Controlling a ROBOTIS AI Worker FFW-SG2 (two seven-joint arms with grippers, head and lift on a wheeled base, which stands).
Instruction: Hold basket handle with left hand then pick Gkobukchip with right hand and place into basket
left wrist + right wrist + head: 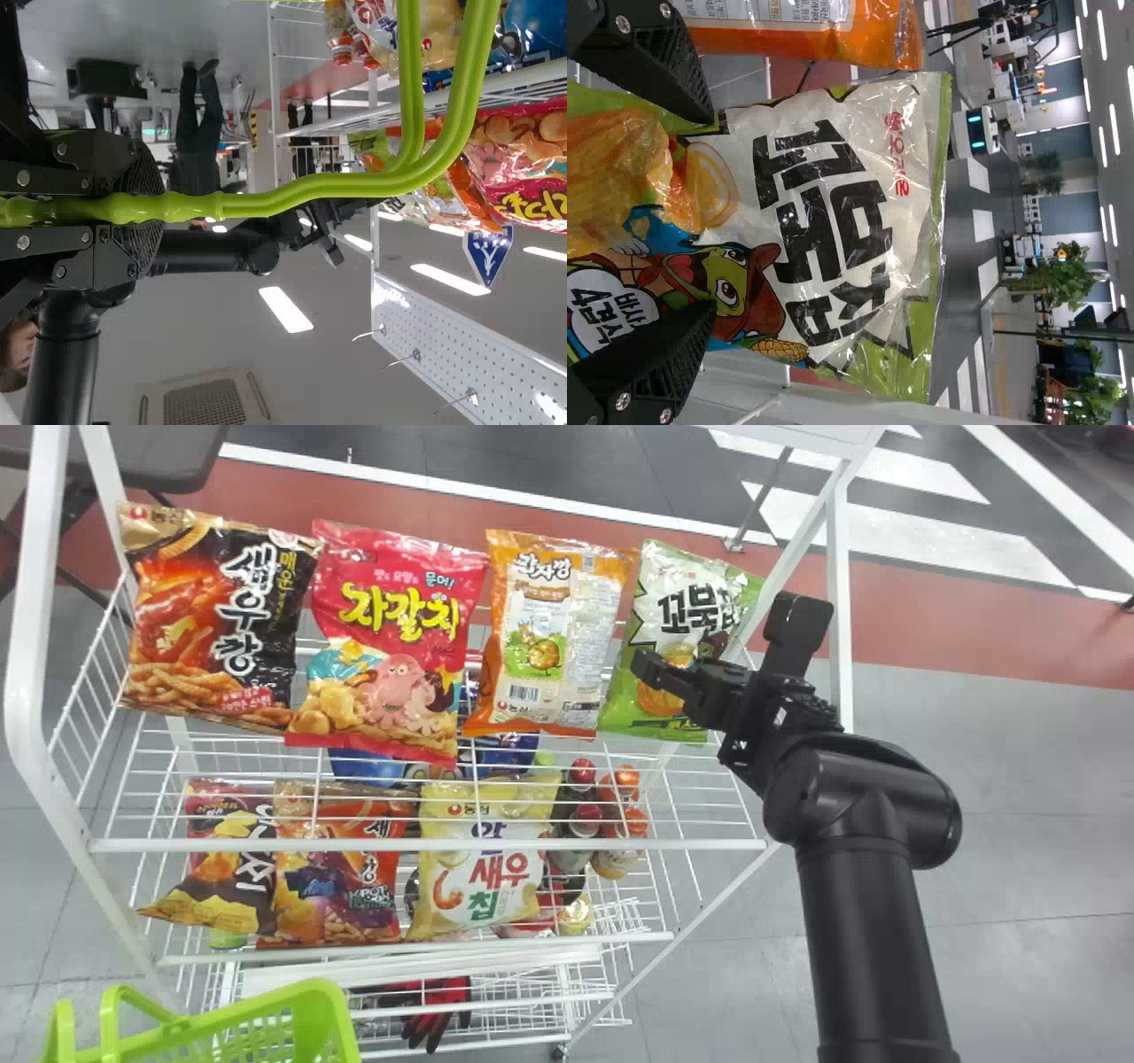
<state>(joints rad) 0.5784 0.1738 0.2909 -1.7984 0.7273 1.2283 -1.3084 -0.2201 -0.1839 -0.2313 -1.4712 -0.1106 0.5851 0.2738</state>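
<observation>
Right wrist view: right hand [707, 218] open, fingers spread to either side of Gkobukchip [833, 221], just ahead of it, presumably to clamp both edges. Left hand [146, 209] grips the basket handle [354, 184], likely steadying the basket [332, 1005].
</observation>
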